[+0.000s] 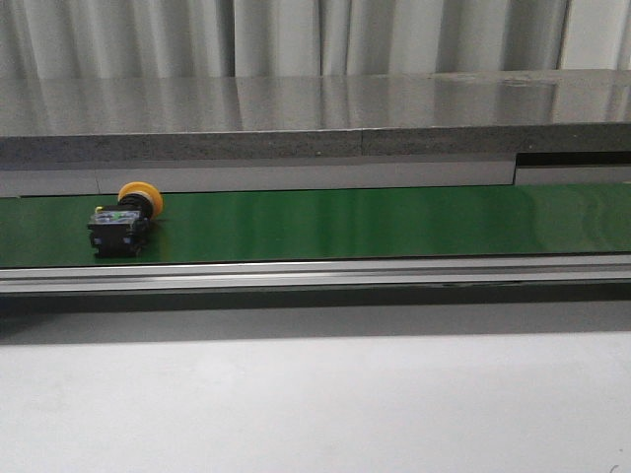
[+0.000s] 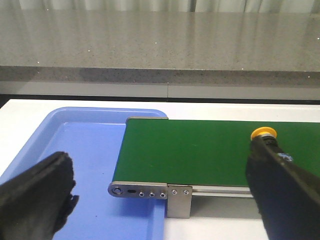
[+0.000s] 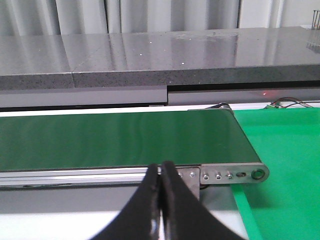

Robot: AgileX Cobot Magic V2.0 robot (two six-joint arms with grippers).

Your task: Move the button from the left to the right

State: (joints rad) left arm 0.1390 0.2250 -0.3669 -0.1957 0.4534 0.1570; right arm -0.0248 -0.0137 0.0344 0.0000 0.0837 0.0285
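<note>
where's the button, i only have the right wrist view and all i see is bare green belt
Observer: On the belt's left part; the button lies tipped over, yellow cap toward the back.
Operator: is the left gripper on it
Observer: No, the left gripper is wide open, holding nothing.
Operator: whats at the left end of the belt
Observer: A blue tray sits under that end, seen from the left wrist.

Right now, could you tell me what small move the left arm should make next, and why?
Probably ease the left gripper back, away from the button. Its fingers are open and empty, and the button lies untouched on the green belt, partly behind one finger.
</note>
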